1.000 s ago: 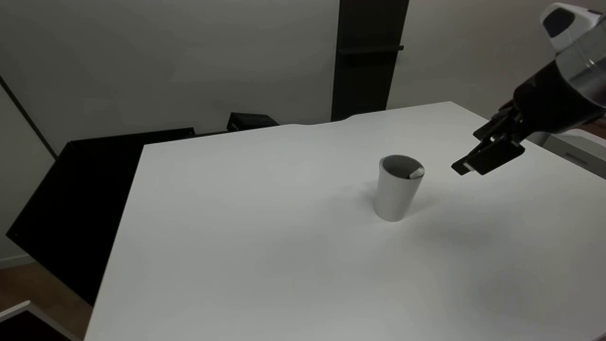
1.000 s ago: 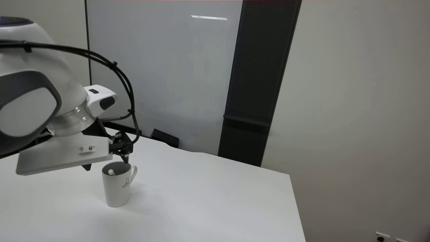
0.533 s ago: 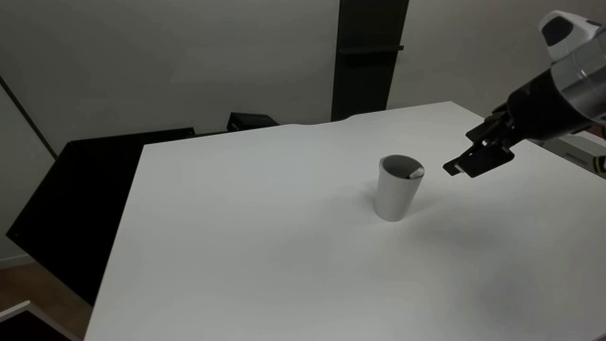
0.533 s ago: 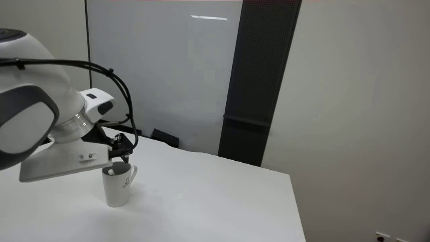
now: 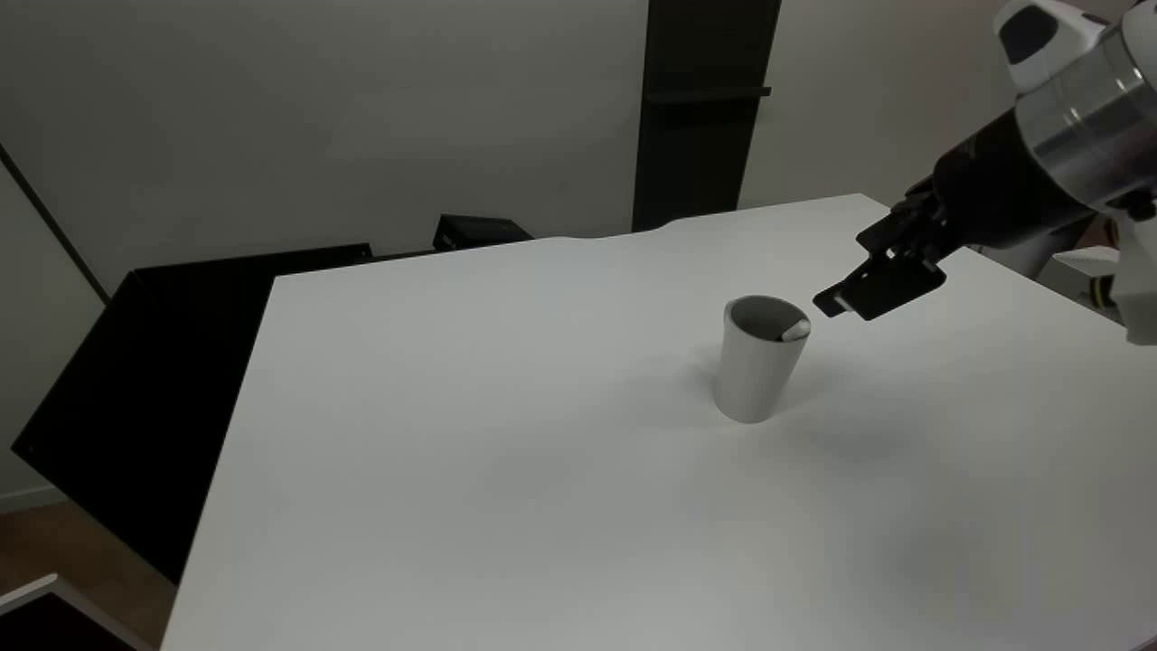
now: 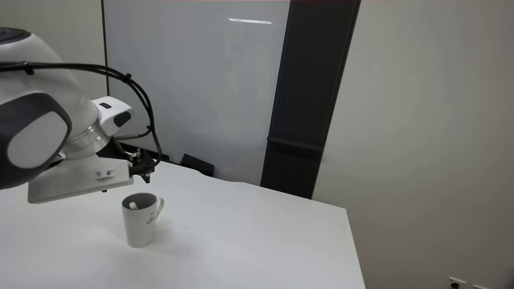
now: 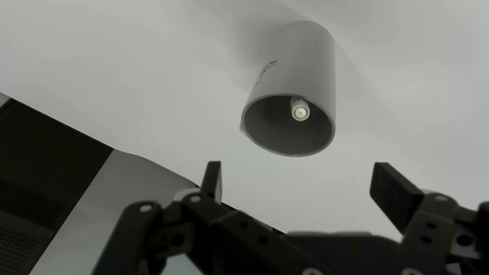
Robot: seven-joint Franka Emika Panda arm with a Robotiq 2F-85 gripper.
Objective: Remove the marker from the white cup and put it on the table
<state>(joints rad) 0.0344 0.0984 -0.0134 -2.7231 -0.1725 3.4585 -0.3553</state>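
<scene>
The marker point(image 7: 300, 111) is inside the white cup point(image 7: 305, 68), only its pale end visible, body hidden by the walls. Wrist view, reading the mouth as a clock face: end sits near 1 o'clock, apparently leaning on the wall. In an exterior view the marker point(image 5: 795, 331) shows around 4 o'clock of the mouth. Can't tell how much clears the rim. The fingers point(image 7: 395, 191) are spread wide, nothing between them, not touching the cup, with the mouth at 12 o'clock of their gap in the wrist view. Handling, my read: light, stiff, hard plastic, tough to damage, but round and smooth, so a pinch on the very tip could twist or slip. Take the pale end as low as access allows, fingers at its 3 and 9 o'clock as the wrist view has it: that closing line runs roughly along the wall there, so neither finger should need to wedge behind it. The spread looks too generous for the mouth; probably narrow it before dipping in. Cup looks rigid, likely ceramic, could tip or drag if a finger catches the rim; stay off the handle point(image 6: 162, 204), at 2 o'clock of the body in an exterior view. Draw the marker out along its lean, no sideways prying. It probably rolls on the tabletop point(image 5: 452, 407), so lay it flat and release low.
</scene>
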